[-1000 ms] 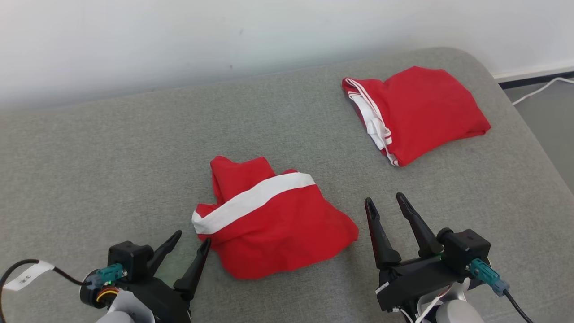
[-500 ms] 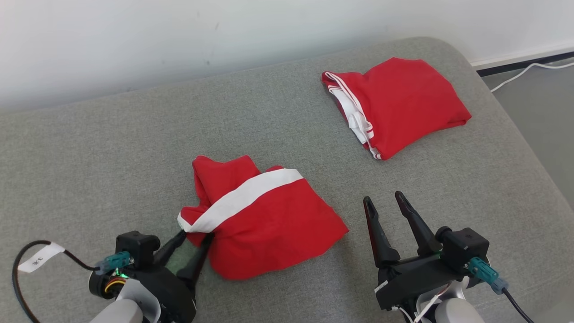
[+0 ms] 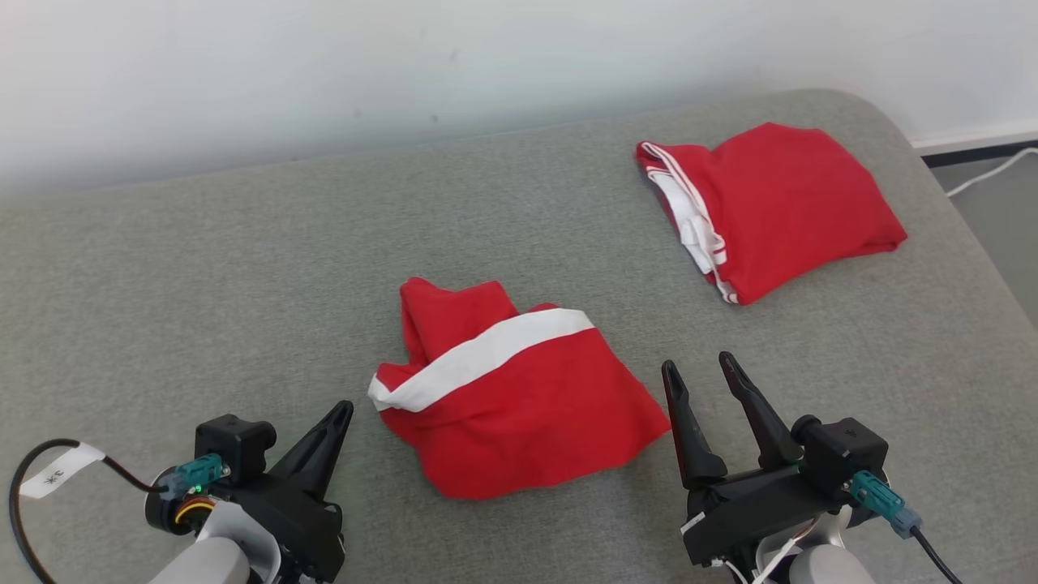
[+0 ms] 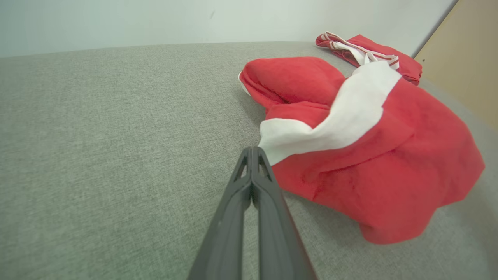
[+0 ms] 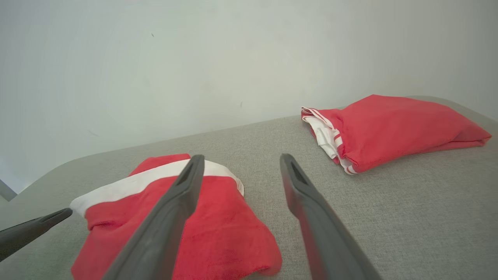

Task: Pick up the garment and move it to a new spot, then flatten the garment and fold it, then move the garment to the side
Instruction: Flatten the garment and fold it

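1. Near left, the left gripper [image 3: 345,408] has its jaws clenched on nothing, tip just beside the white band [image 3: 486,357]. Near right, the right gripper [image 3: 696,362] has its jaws released.
2. The garment [image 3: 527,414] lies crumpled mid-desk [image 3: 203,284], between the grippers. The pick-up seems in hand but is not yet made; the left jaws likely need to reopen and bite the band edge.
3. Far right lies a folded garment [image 3: 795,203]. Count: two garments, two grippers.
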### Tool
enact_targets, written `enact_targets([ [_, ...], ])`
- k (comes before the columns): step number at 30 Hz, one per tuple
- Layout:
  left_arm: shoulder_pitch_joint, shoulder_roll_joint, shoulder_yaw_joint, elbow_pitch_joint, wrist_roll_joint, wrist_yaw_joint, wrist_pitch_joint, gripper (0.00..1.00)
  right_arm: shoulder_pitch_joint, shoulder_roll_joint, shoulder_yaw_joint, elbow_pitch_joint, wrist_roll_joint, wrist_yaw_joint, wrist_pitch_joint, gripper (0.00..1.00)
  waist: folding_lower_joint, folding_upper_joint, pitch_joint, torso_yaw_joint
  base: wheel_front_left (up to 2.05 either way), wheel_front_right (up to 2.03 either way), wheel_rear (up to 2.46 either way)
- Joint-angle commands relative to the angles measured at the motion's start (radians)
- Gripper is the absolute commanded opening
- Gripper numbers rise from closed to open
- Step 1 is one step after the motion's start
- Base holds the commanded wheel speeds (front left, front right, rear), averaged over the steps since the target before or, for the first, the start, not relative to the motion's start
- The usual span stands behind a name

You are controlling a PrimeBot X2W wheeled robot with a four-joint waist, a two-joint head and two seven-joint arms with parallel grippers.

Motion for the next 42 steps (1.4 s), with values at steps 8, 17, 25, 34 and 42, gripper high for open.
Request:
enact_targets([
  [8, -0.007, 0.018, -0.019, -0.027, 0.036, 0.026, 0.008, 1.00, 0.004, -0.003, 0.001, 0.000, 0.002, -0.001, 0.001, 1.00, 0.0000, 0.0000, -0.001, 0.018, 0.00, 0.00, 0.00],
  [17, -0.029, 0.043, -0.040, -0.077, 0.059, 0.037, 0.046, 1.00, -0.002, -0.001, 0.006, 0.004, 0.007, -0.001, -0.001, 1.00, 0.0000, 0.0000, 0.004, -0.001, 0.00, 0.00, 0.00],
  [25, -0.059, 0.051, -0.059, -0.073, 0.078, 0.032, 0.068, 1.00, -0.015, -0.002, 0.005, 0.011, 0.011, -0.001, -0.007, 1.00, 0.0000, 0.0000, 0.019, -0.044, 0.00, 0.00, 0.00],
  [34, -0.091, 0.037, -0.084, -0.026, 0.082, 0.002, 0.089, 1.00, -0.023, 0.000, 0.010, 0.021, 0.012, -0.001, -0.014, 1.00, 0.0000, 0.0000, 0.030, -0.086, 0.00, 0.00, 0.00],
  [42, -0.097, 0.009, -0.084, 0.034, 0.072, -0.012, 0.048, 0.00, -0.008, 0.002, -0.004, 0.026, 0.002, -0.001, -0.022, 1.00, 0.0000, 0.0000, 0.024, -0.078, 0.00, 0.00, 0.00],
])
